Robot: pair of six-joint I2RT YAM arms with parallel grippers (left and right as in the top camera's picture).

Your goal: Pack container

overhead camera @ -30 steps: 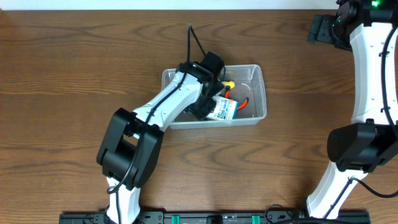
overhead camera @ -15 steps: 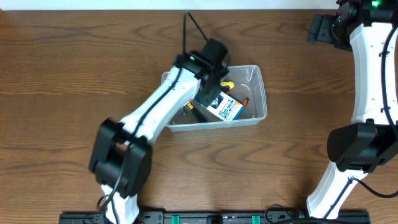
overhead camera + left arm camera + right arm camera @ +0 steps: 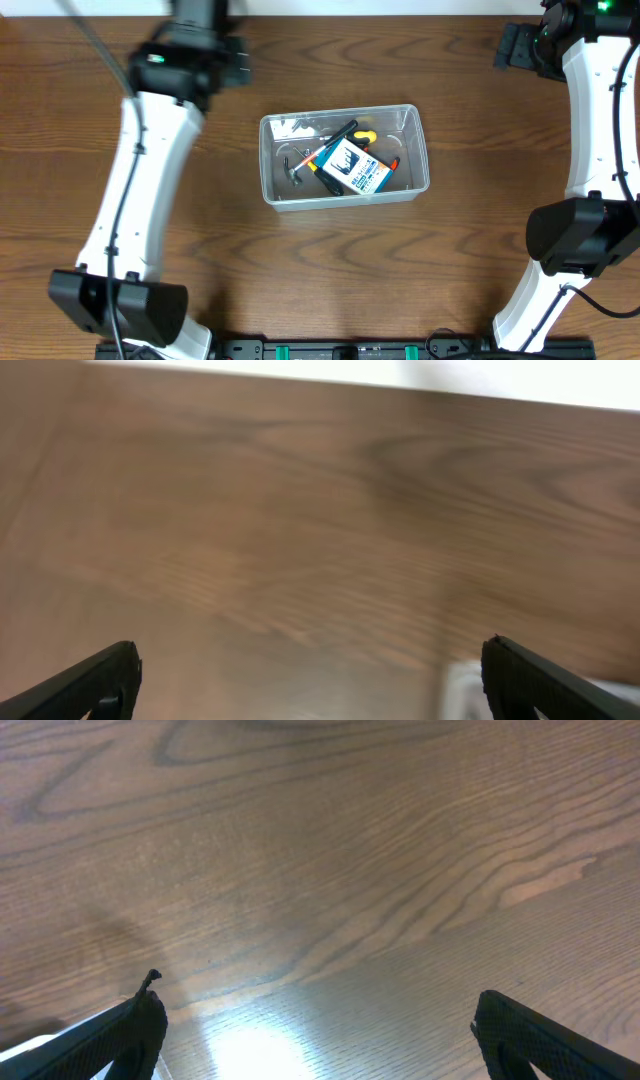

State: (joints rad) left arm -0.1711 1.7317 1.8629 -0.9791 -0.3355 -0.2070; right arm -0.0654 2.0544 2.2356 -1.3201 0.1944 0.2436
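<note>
The container (image 3: 266,160) is sitting on the table (image 3: 400,270), its long sides running left to right in the overhead view. Inside it a blue-and-white box (image 3: 356,172) is lying tilted on top of the tools, with a yellow-handled tool (image 3: 366,134) poking out behind it, a black-handled tool (image 3: 336,134) slanting beside that, and a small metal tool (image 3: 294,168) resting toward the container's left end.

The left gripper (image 3: 310,685) is hanging well apart from the container, off beyond its far left corner. Its fingers are standing spread wide with nothing between them. The right gripper (image 3: 320,1040) is waiting well apart from the container's far right corner, likewise gaping wide and carrying nothing.

The container is looking like thin clear plastic, so I am judging it light in itself, a little springy in the walls and slick to the touch. The tools are probably giving it most of its weight, and loose ones may be sliding about if it tips. The rim is looking like the stiffest part. I am thinking a pinch over the rim at the middle of a short end wall, one finger inside and one outside, is the safest hold, and the left end is offering the most free room inside
</note>
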